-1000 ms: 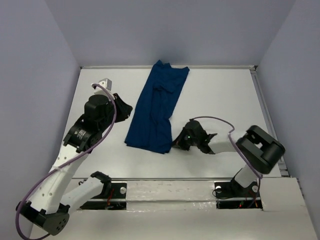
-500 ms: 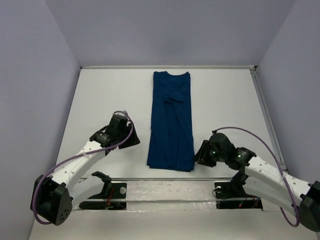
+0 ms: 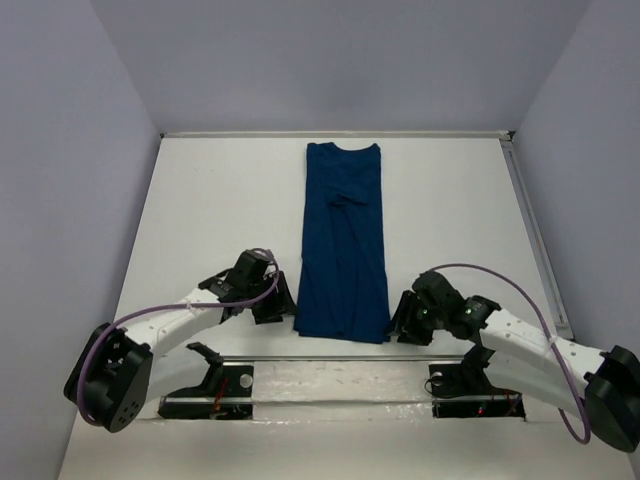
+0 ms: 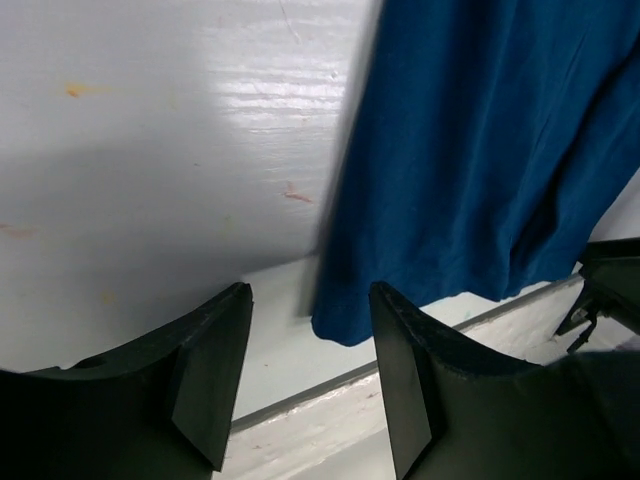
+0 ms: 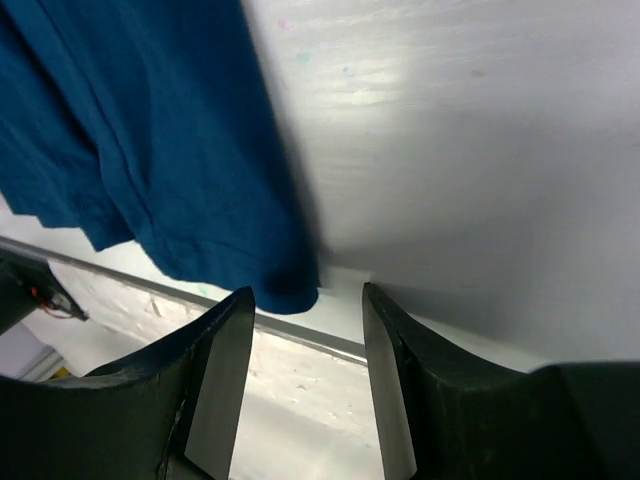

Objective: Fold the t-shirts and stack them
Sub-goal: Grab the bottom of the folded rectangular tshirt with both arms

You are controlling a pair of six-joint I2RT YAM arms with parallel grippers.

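A dark navy t-shirt (image 3: 342, 240) lies folded into a long narrow strip down the middle of the white table, collar end far, hem end near. My left gripper (image 3: 281, 305) sits low at the hem's near left corner, jaws open and empty; that corner (image 4: 345, 320) shows just beyond the gap between its fingers. My right gripper (image 3: 400, 322) is open and empty at the near right corner (image 5: 285, 285), which lies just ahead of its jaws. No print shows on the cloth.
The table's near edge (image 3: 340, 357) and the arms' mounting rail run just in front of the hem. A raised lip borders the table on the right (image 3: 530, 235) and at the back. Purple walls enclose the table on three sides.
The shirt went from lying skewed to a straight strip. The left arm came down and the right moved across to the near hem corners, one each side, and both grippers went from shut to open.
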